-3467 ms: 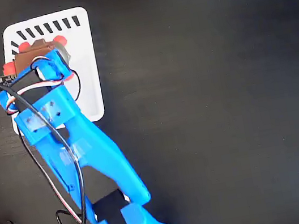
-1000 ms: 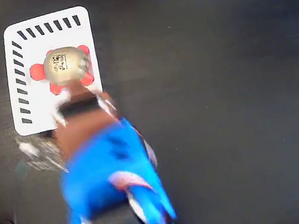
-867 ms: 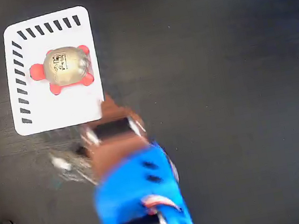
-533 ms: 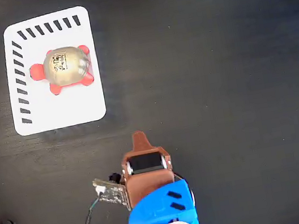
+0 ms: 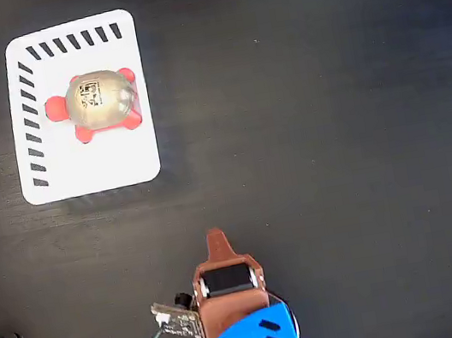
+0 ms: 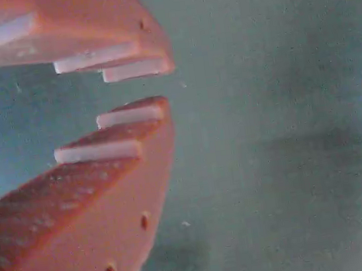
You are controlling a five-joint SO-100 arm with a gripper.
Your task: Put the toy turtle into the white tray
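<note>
Turtle [image 5: 100, 101] sits in tray [image 5: 120, 160], upper left. Jaws [image 6: 161, 84] slightly apart, empty (lower centre, fixed view). Placing looks done; next: park arm.

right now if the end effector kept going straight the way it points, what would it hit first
Probably nothing. In the fixed view the end effector points up the picture over bare black table, passing right of the white tray and toy turtle. Height is unclear.
</note>
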